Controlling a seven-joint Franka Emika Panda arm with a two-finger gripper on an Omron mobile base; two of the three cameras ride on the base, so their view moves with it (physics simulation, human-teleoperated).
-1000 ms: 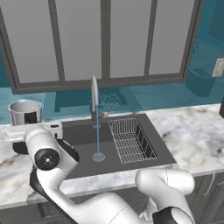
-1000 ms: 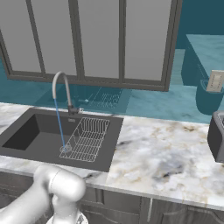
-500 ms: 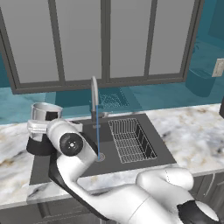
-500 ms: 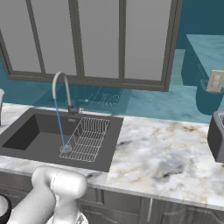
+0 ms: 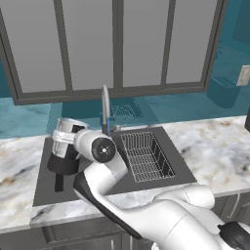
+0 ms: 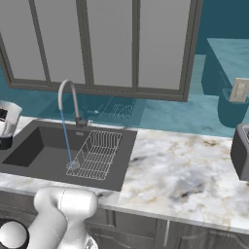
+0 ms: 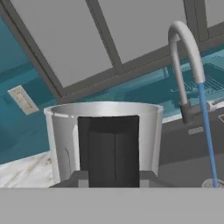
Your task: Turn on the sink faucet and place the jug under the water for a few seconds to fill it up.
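Jug [image 5: 68,138] now lifted, carried right over sink [image 5: 49,188]; jaws pinching it upright. Water [image 7: 207,131] lies right of jug, well apart.

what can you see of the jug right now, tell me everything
The jug is an opaque, silver-grey cylinder with an open round rim, upright. In the hand view it sits close in front of the camera, its black handle showing in front of its wall. The claw is shut on it, holding it above the left end of the sink, left of the faucet. The water runs down beside it, not into it. Its black base is in view.
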